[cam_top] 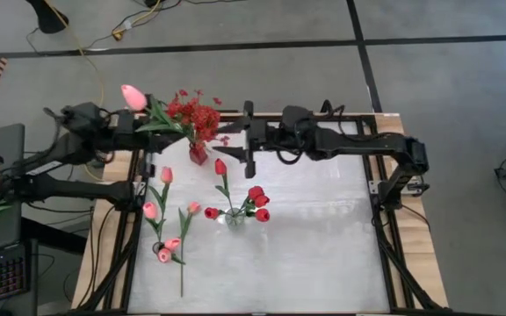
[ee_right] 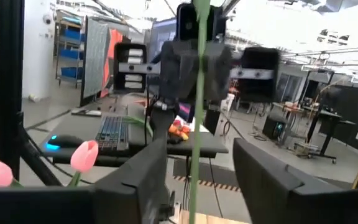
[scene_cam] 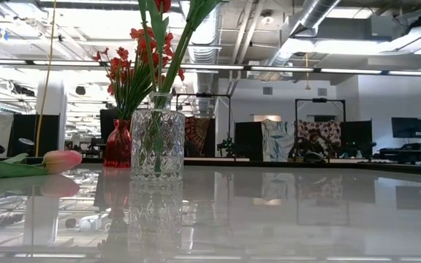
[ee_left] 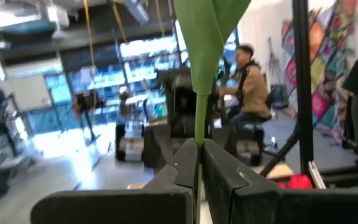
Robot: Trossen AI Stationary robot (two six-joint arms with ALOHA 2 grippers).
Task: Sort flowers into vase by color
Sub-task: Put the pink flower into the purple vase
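1. Left hand (cam_top: 152, 129) pressed together on the green stem of a pink tulip (cam_top: 133, 96), held up over the back of the desk (cam_top: 323, 254), just left of the red vase (cam_top: 198, 154).
2. Same grip seen from the left wrist: dark fingers (ee_left: 182, 168) pinching the stem (ee_left: 200, 118), broad leaf rising above.
3. Right hand (cam_top: 246, 136) spread, fingers apart on either side of that stem, just right of the red vase; stem (ee_right: 196, 124) running free through the gap in the right wrist view.
4. Red vase holding a bushy spray of small red blossoms (cam_top: 193, 114).
5. Clear glass vase (cam_top: 235, 216) in front of the red vase, nearer the desk's middle, holding red tulip buds (cam_top: 257, 204).
6. Pink tulips (cam_top: 158, 211) standing in a vase and one lying loose on the desk, left of the glass vase and forward of the red vase.
7. Person seated in the room behind, beyond the desk (ee_left: 248, 81).
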